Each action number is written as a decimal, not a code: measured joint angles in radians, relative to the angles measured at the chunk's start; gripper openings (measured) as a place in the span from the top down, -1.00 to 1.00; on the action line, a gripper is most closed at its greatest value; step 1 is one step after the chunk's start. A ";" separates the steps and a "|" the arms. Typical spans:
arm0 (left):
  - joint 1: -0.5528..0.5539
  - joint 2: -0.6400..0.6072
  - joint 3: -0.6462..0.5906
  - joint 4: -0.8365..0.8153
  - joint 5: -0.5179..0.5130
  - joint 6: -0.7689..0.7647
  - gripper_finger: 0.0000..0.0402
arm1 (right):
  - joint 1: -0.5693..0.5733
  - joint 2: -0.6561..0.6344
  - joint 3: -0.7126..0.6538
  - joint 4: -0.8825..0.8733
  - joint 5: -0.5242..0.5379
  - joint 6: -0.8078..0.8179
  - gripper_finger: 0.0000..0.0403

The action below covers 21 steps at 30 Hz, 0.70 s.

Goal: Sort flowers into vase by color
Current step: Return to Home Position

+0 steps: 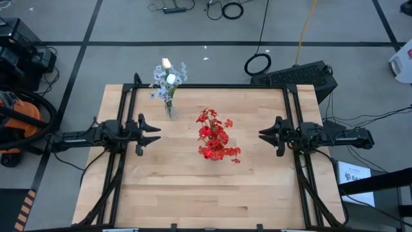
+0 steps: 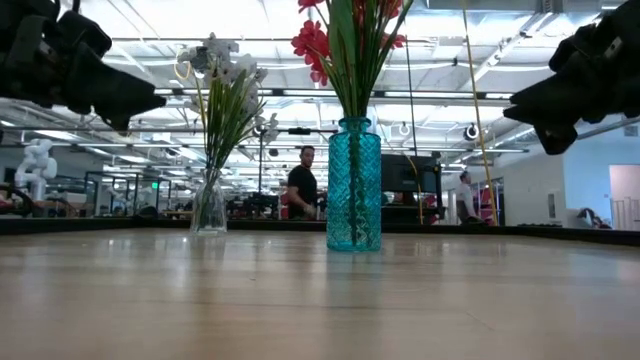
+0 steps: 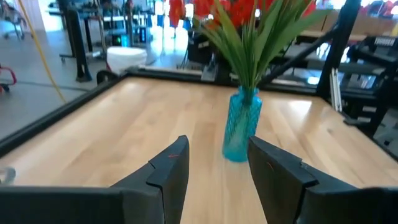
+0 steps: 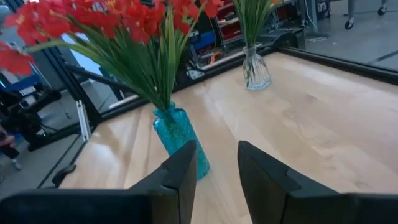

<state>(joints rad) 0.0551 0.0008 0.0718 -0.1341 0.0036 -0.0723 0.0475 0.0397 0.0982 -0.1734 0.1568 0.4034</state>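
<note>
Red flowers (image 1: 215, 138) bunched upright in a blue vase (image 2: 354, 185) near the middle of the wooden table (image 1: 257, 187). White and pale blue flowers (image 1: 167, 77) in a clear glass vase (image 2: 209, 205), close to the far edge, left of the blue vase and well apart from it. Left gripper (image 1: 158, 134) held above the table's left side, fingers spread. Right gripper (image 1: 262, 135) above the right side, fingers likewise spread, both pointing toward the red bunch.

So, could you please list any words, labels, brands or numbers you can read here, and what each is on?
None can be read.
The white sheet beside the table, off its right edge: printed, too small to read.
The blue vase and the clear vase: no label visible.
The left gripper and the right gripper, both open: no readable marking.
</note>
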 joint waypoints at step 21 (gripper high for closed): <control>0.000 0.006 0.001 -0.039 0.000 -0.025 0.16 | 0.000 0.000 -0.024 0.028 0.029 -0.114 0.46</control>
<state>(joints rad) 0.0547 0.0063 0.0730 -0.1730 0.0041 -0.0975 0.0472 0.0395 0.0743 -0.1459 0.1855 0.2892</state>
